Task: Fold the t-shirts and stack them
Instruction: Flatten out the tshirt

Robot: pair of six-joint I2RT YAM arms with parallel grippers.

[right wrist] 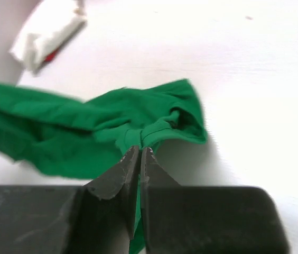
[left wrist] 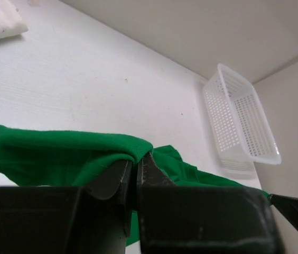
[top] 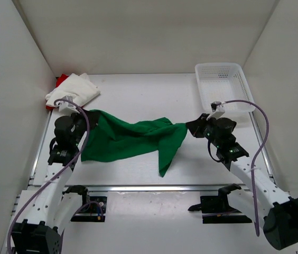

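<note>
green shirt pulled out long 9-to-3 across the table, one corner flopping toward 6, left gripper pinching its 9 end, right gripper pinching the 3 end, white shirt bunched at 10

The left arm and right arm are white with black joints; lilac cables loop along each.

Two arms reach forward, left gripper and right gripper turned inward, each pinched tight on the green t-shirt.
</note>
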